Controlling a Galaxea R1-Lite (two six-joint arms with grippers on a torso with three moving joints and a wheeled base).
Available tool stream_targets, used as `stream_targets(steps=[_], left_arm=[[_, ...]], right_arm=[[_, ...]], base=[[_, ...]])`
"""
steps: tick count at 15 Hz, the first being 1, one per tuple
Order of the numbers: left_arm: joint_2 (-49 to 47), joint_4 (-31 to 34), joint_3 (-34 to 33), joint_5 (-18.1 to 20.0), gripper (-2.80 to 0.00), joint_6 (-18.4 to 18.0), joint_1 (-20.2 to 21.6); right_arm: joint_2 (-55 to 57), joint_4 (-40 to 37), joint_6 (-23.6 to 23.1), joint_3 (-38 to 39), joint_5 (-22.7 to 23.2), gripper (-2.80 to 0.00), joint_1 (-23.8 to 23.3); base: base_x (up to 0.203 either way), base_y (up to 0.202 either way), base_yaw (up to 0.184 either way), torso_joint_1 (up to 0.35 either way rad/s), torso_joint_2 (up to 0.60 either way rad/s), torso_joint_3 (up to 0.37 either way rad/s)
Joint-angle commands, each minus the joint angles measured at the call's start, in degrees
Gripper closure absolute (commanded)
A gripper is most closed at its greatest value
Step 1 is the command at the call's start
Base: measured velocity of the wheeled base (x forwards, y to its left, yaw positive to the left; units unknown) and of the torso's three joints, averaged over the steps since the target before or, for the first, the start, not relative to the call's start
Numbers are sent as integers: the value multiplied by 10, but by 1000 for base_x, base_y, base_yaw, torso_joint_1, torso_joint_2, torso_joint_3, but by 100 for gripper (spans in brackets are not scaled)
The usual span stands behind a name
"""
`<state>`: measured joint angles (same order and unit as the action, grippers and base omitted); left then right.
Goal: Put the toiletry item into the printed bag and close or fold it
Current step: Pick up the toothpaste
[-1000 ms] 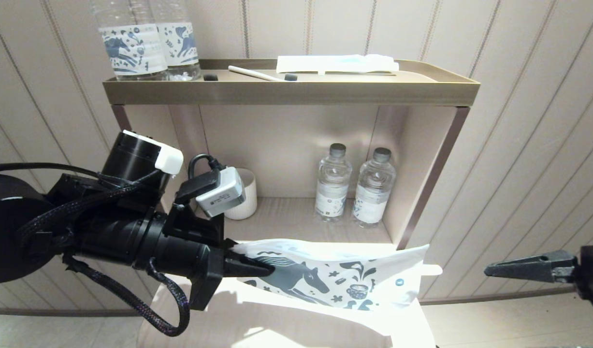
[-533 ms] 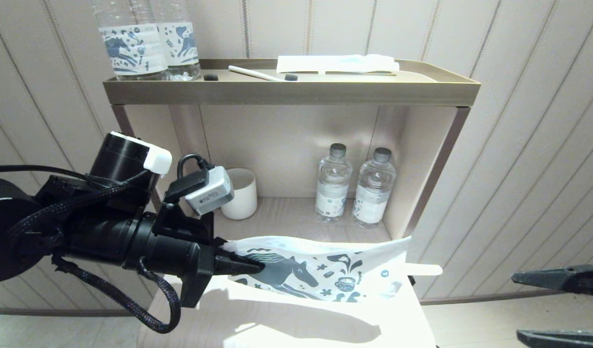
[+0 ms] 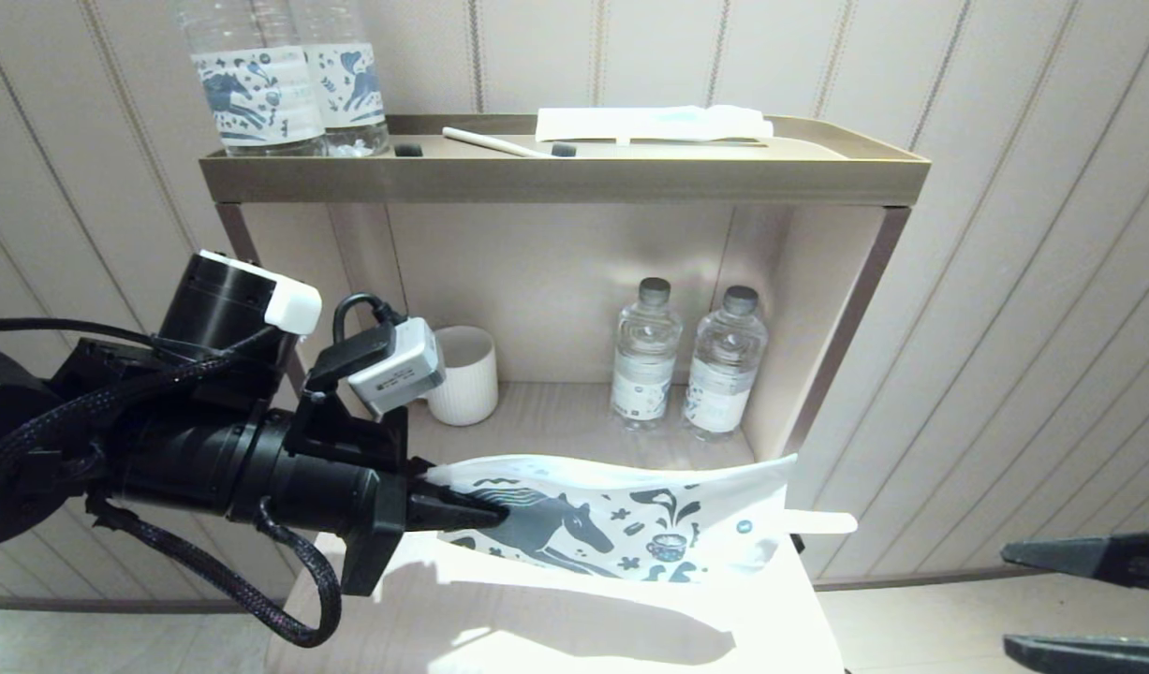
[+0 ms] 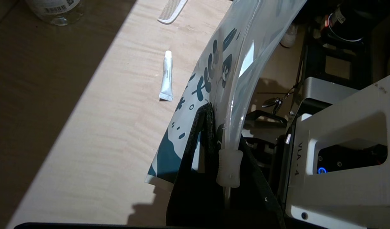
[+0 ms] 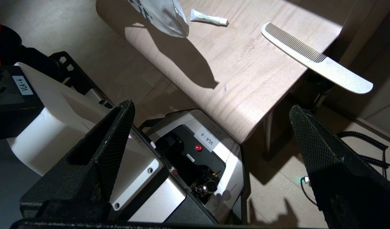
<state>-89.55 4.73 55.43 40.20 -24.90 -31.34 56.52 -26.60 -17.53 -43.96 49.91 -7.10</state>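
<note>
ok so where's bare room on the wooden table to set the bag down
The left gripper holds the printed bag above the table. Free: the broad stretch between the small white tube and the near edge, beside the comb. Crowded: the shelf, with two bottles and a white cup.

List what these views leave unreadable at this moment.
- Printed bag contents: head view shows only its printed side.
- Small tube: missing from head view, seemingly behind the bag.
- Right gripper: cut by the head view's edge.
- One left gripper fingertip: hidden by the bag in the left wrist view.
</note>
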Motion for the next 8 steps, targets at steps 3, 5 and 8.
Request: stream_targets(steps=[3, 5, 8], left_arm=[[0, 0, 0, 2, 0, -2, 0], [2, 0, -1, 1, 0, -2, 0], [7, 0, -1, 0, 0, -3, 0]], right_arm=[[-5, 0, 0, 16, 2, -280, -3], [-4, -1, 4, 24, 2, -280, -4], [-13, -4, 24, 27, 0, -280, -5]], base=[[0, 0, 0, 0, 0, 0], [0, 0, 0, 0, 0, 0], [0, 0, 0, 0, 0, 0]])
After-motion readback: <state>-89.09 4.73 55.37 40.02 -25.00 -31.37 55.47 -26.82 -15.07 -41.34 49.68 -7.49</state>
